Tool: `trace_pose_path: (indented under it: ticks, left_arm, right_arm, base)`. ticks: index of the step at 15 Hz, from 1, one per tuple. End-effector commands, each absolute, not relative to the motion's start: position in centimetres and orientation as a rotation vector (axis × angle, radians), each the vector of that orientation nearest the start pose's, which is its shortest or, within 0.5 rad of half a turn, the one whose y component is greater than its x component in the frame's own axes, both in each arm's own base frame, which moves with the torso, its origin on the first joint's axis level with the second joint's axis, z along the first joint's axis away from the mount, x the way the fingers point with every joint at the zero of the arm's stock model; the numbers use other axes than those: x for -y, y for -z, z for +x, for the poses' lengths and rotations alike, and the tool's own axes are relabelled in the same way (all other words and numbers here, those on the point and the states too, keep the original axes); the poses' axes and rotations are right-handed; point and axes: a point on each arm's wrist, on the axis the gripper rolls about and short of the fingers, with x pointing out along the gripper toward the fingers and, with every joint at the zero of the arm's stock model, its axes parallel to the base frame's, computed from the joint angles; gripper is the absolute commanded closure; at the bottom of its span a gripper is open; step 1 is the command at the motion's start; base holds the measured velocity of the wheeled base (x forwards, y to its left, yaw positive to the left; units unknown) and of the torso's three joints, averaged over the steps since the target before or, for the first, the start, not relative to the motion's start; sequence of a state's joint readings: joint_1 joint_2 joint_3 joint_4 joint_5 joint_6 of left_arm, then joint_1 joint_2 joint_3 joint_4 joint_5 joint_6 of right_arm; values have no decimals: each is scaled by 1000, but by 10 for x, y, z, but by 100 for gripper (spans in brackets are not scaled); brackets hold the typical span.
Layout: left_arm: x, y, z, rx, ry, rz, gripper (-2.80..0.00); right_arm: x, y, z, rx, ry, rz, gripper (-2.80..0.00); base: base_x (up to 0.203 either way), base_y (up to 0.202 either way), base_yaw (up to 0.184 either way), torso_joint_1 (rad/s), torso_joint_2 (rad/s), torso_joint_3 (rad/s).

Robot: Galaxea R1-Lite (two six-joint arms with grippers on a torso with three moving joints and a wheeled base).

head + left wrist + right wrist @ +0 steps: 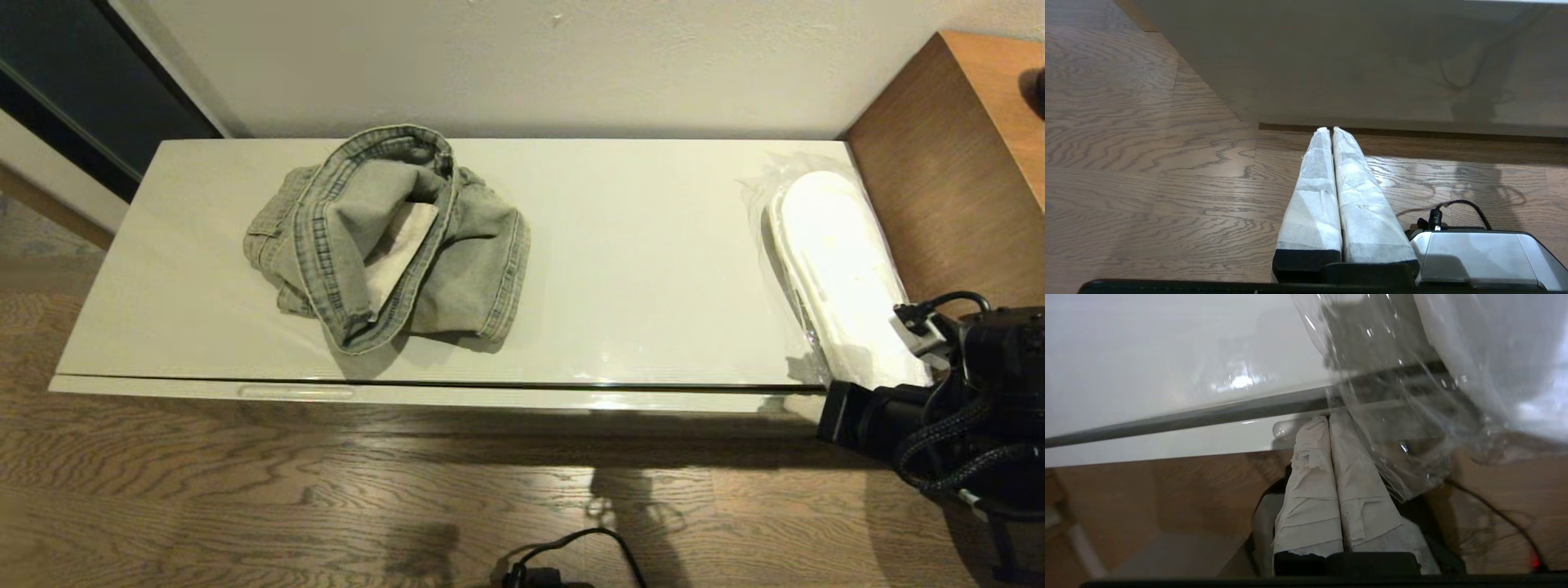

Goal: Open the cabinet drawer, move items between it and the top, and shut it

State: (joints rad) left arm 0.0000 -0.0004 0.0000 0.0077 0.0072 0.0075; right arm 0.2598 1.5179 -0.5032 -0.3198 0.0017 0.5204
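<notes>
Looking down from the head view, the top (pixel 637 245) is a long glossy pale surface across the middle of the frame, with the cabinet drawer (pixel 490 396) closed flush beneath its front edge. A crumpled grey-green denim garment (pixel 392 237) lies on the surface left of centre, a pale inner patch showing in its folds; no writing on it can be read. The white slippers (pixel 833 253) in clear plastic wrap lie at the far right end, beside a brown wooden desk (pixel 947 163). The right arm's black body sits at the lower right, at the corner nearest the slippers. In the left wrist view, the left end effector (pixel 1331 130) is clenched with its white-wrapped fingers pressed together, empty, low over the wood floor (pixel 1147 163) and pointing at the cabinet's front panel. In the right wrist view, the right end effector (pixel 1327 420) is likewise clenched and holds nothing, its tips at the drawer's front edge just below the top, with the slippers' plastic wrap (pixel 1396 416) hanging over the edge just beside it. No brand or label is legible anywhere.
</notes>
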Motion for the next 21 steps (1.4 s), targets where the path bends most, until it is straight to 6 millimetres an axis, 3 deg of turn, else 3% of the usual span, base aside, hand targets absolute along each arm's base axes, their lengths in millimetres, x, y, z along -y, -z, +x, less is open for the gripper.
trace_pose_path:
  ticks: [1, 4, 6, 10, 12, 15, 16, 21]
  left_arm:
    - [0, -74, -23, -8, -8, 8, 0]
    - [0, -74, -23, -9, -8, 8, 0]
    - [0, -74, -23, -8, -8, 8, 0]
    - [0, -74, -23, -9, -8, 8, 0]
    - [0, -74, -23, -9, -8, 8, 0]
    - [0, -74, -23, -8, -8, 8, 0]
    - [0, -74, -23, -8, -8, 8, 0]
    - [0, -74, -23, -9, -8, 8, 0]
  right_arm:
    - [-50, -106, 206, -861, -30, 405, 0]
    - [-46, -104, 187, -937, -22, 398, 0]
    - [-40, -118, 161, -931, -32, 402, 0]
    - [-22, -168, 81, -945, -69, 420, 0]
    - [-16, -184, 53, -972, -83, 450, 0]
    - [-2, -197, -9, -952, -97, 535, 0]
    - [0, -198, -19, -961, -88, 556, 0]
    - [1, -195, -14, -890, -24, 539, 0]
  base:
    - [0, 0, 0, 0, 0, 0]
    - [0, 0, 0, 0, 0, 0]
    - [0, 0, 0, 0, 0, 0]
    - [0, 0, 0, 0, 0, 0]
    - [0, 0, 0, 0, 0, 0]
    - [0, 0, 0, 0, 0, 0]
    - [0, 0, 0, 0, 0, 0]
    - [0, 0, 0, 0, 0, 0]
